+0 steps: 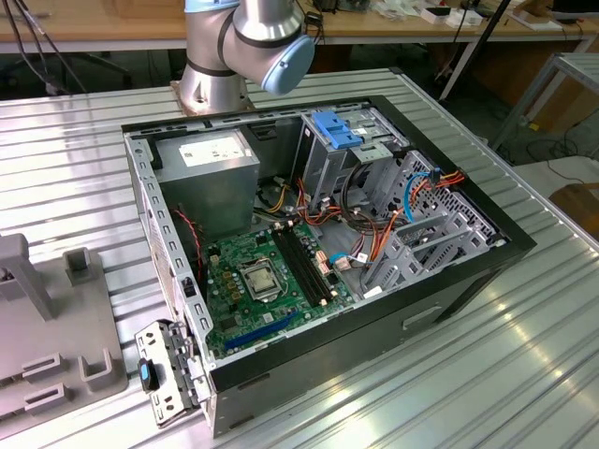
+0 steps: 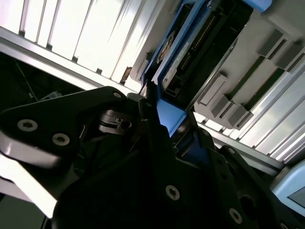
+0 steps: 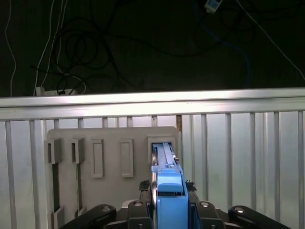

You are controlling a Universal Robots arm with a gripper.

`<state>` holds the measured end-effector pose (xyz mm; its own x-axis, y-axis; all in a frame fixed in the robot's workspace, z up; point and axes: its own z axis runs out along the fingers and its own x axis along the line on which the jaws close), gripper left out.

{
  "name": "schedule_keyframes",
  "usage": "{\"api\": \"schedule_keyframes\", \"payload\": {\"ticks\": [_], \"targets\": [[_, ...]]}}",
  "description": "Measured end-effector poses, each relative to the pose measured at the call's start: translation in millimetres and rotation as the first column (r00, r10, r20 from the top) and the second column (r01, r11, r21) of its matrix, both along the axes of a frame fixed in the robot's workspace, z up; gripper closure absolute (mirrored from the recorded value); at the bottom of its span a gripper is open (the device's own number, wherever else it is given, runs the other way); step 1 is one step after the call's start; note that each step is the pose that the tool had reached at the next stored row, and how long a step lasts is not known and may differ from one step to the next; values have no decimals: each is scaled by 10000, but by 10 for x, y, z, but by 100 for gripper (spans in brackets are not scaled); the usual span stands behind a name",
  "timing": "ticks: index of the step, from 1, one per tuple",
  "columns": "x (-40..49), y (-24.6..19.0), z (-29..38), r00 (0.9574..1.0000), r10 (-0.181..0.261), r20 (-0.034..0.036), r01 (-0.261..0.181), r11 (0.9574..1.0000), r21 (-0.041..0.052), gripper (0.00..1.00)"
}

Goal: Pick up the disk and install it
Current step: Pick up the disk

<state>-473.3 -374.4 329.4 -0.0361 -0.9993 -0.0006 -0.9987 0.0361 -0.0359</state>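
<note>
Gripper [image 3: 169, 191] clamps the disk [image 3: 164, 155] by its blue end; its long axis runs straight ahead into the grey holder [image 3: 109, 136].

Black case [image 1: 510, 245] around green board [image 1: 267, 281] and bright blue bracket [image 1: 335, 129]; ribbed silver table [image 1: 468, 393] beneath; beside it, pale grey rack [image 1: 37, 323]; blue-railed grey disk [image 3: 169, 195].

1. A flat grey-metal disk [image 2: 188, 50], framed by a bright blue plastic carrier rail, stands edge-on.
2. The black, screw-studded gripper [image 2: 171, 121] clamps the disk's near blue end.
3. A pale grey plastic fixture with raised blocks [image 2: 267, 52] lies just beside the disk on the ribbed silver metal counter [image 2: 86, 33].
</note>
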Motion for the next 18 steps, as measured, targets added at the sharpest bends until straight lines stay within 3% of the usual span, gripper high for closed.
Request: {"api": "schedule_keyframes", "payload": {"ticks": [18], "targets": [[0,0,259,10000,0,1,0,10000,0,63]]}}
